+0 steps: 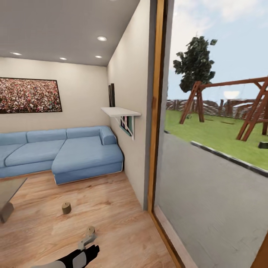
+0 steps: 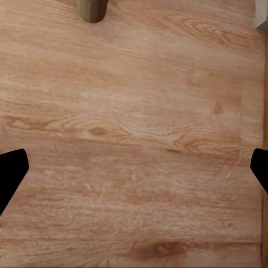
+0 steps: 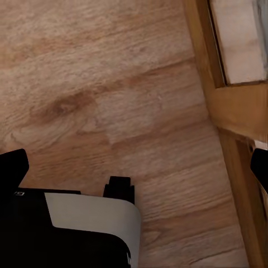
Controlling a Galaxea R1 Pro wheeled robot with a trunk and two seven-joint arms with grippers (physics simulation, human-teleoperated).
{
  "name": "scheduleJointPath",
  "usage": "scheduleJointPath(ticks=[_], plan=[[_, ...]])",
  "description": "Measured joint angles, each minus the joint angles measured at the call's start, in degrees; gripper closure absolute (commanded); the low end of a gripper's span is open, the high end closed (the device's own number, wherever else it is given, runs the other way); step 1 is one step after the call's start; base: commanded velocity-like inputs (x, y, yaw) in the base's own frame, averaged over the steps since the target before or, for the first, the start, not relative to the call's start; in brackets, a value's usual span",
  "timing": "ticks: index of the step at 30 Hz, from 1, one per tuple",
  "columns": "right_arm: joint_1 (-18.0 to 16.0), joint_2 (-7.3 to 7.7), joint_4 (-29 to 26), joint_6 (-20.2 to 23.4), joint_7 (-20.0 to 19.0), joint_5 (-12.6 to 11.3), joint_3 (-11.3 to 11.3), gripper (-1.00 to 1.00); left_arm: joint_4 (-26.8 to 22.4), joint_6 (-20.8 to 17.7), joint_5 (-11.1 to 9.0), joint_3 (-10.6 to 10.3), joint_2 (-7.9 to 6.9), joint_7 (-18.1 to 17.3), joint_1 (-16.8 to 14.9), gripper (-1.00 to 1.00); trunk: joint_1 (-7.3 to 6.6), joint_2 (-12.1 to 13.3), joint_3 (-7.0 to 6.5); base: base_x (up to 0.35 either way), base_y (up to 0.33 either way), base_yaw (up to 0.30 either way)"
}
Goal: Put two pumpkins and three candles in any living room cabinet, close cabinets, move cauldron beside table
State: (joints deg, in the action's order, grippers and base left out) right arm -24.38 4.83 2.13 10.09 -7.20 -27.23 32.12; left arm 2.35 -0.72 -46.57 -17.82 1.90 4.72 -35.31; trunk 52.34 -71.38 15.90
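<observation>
A short tan-grey candle (image 1: 66, 208) stands upright on the wooden floor in front of the sofa. A second candle (image 1: 89, 233) stands upright on the floor just beyond my left arm (image 1: 76, 258) at the bottom of the head view. In the left wrist view my left gripper (image 2: 134, 173) is open over bare floor, and a candle's end (image 2: 92, 8) shows at the picture's edge, ahead of the fingers. My right gripper (image 3: 137, 167) is open too, above the floor beside the door frame. A corner of the glossy table (image 1: 9, 188) shows at the left.
A blue corner sofa (image 1: 63, 152) lines the back wall under a large picture (image 1: 29, 95). A white wall shelf (image 1: 121, 111) juts out on the right wall. A wood-framed glass door (image 1: 156, 123) gives onto a paved yard. Part of my own base (image 3: 84, 223) shows in the right wrist view.
</observation>
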Motion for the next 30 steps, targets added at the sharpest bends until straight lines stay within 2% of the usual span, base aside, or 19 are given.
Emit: scheduleJointPath(ticks=[30], plan=[[0.0, -0.05, 0.0, 0.03, 0.0, 0.21, 0.09, -1.0, 0.0, 0.0, 0.0, 0.0, 0.0, 0.0, 0.03, -1.0, 0.0, 0.0, -0.29, 0.001, -0.001, 0.282]])
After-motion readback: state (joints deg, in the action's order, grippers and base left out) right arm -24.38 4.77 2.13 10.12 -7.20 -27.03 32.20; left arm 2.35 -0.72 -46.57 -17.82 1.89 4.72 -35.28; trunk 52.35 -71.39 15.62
